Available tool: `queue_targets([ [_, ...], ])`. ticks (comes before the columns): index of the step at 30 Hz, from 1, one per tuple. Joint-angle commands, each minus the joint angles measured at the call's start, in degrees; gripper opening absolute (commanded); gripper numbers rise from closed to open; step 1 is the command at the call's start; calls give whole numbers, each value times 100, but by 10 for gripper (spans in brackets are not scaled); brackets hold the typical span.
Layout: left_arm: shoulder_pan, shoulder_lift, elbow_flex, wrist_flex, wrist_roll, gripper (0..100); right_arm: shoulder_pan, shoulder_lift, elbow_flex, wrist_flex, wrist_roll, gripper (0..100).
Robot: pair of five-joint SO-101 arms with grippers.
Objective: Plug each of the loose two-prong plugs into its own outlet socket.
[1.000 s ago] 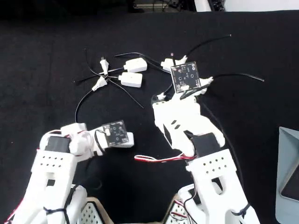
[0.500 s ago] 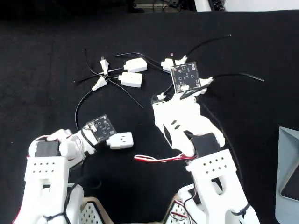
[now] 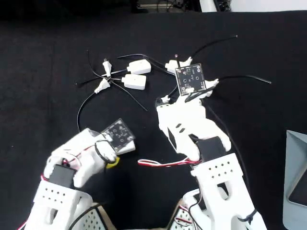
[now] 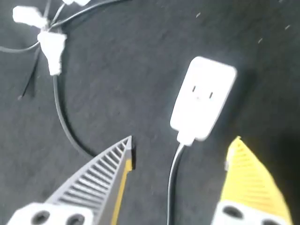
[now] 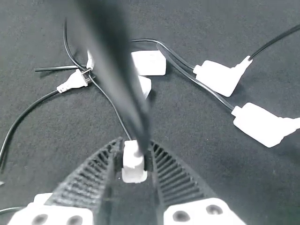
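My left gripper (image 4: 183, 140) is wide open and holds nothing. The white outlet socket (image 4: 201, 98) lies flat just ahead of the gap, its cord (image 4: 172, 178) running back between my jaws. My right gripper (image 5: 133, 152) is clamped on a white plug (image 5: 132, 169).

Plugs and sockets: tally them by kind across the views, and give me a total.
Loose two-prong plugs: 2
Another plug in the right gripper: 1
Empty outlet sockets: 3
White blocks that look already joined: 2
Total: 8
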Motion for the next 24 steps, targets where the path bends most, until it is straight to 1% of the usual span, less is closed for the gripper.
queue_targets([
  [1, 453, 396, 48, -800, 360, 291, 88, -180, -48, -97, -44, 13],
  [6, 690, 1415, -101, -1477, 457, 288, 88, -180, -40, -97, -18, 13],
  [11, 752, 2822, -681, -1881, 457, 288, 88, -180, -31, -88, -9, 13],
  [18, 690, 4580, -1666, -2004, 457, 288, 88, -180, -31, -88, -9, 13],
  [24, 295, 5626, -2440, -1960, 466, 288, 88, -180, -22, -88, -9, 13],
])
